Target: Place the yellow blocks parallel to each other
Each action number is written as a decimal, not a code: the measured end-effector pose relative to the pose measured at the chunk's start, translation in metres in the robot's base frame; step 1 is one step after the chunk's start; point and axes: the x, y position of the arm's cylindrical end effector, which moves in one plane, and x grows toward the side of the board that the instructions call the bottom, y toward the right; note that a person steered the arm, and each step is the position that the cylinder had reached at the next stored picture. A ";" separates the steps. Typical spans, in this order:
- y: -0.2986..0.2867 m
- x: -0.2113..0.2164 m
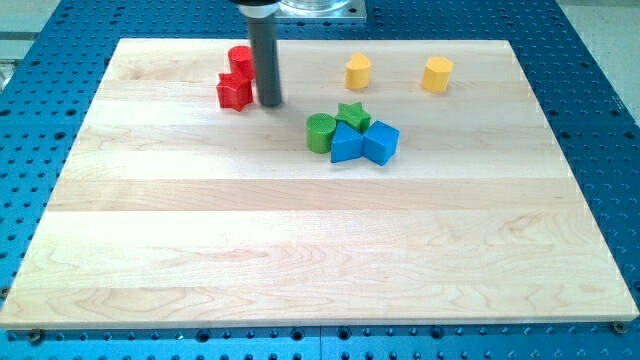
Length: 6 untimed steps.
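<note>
Two yellow blocks sit near the view's top: a yellow heart-shaped block (358, 72) and, to its right, a yellow hexagon-like block (436, 74), side by side and apart. My tip (269, 103) is at the end of the dark rod, at the view's upper left. It stands just right of a red star block (234, 92) and below a red cylinder (240, 60). The tip is well left of the nearer yellow block.
A cluster lies right of centre: a green cylinder (320, 132), a green star (352, 115), a blue triangular block (346, 144) and a blue cube (381, 141), all close together. The wooden board (300, 250) rests on a blue perforated table.
</note>
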 end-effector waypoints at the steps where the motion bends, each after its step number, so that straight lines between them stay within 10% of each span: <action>1: 0.077 0.000; 4: 0.269 -0.013; 6: 0.164 -0.070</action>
